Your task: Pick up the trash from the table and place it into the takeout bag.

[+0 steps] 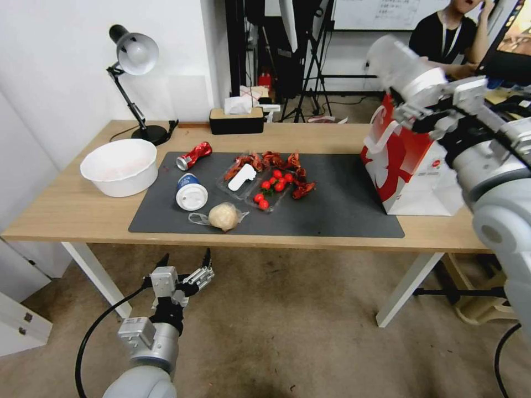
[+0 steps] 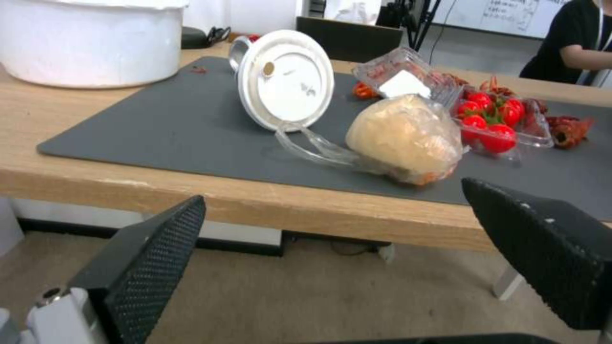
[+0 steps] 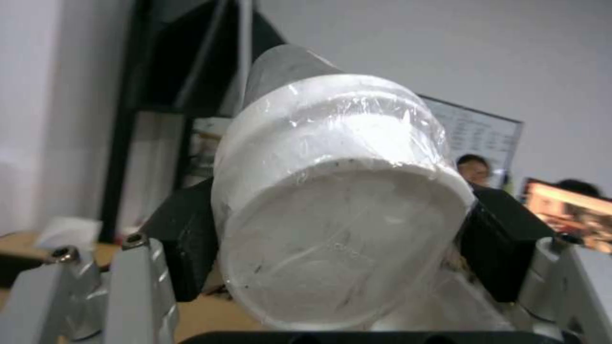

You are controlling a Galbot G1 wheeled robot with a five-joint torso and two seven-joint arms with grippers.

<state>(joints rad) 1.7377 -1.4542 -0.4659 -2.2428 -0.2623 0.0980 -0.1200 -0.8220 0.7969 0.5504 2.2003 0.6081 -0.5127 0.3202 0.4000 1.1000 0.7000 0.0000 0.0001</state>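
Note:
My right gripper [image 1: 428, 108] is raised above the red-and-white takeout bag [image 1: 404, 166] at the table's right end. It is shut on a clear cup with a white lid [image 1: 395, 61], wrapped in film [image 3: 338, 191]. The rest of the trash lies on the dark mat [image 1: 343, 204]: a crushed red can [image 1: 193, 156], a blue-white lidded cup [image 1: 191, 192] on its side [image 2: 287, 79], and a pale bun in clear plastic [image 1: 223, 215] [image 2: 405, 136]. My left gripper [image 1: 185, 260] is open just in front of the table's front edge [image 2: 332, 191], facing the bun.
Clear trays with cherry tomatoes [image 1: 271, 188] and red crayfish shells [image 1: 276, 161] sit mid-mat. A large white bowl [image 1: 119, 166] stands on the table [image 1: 72, 210] at the left. A desk lamp [image 1: 133, 55] and a tissue box [image 1: 237, 119] stand along the back edge.

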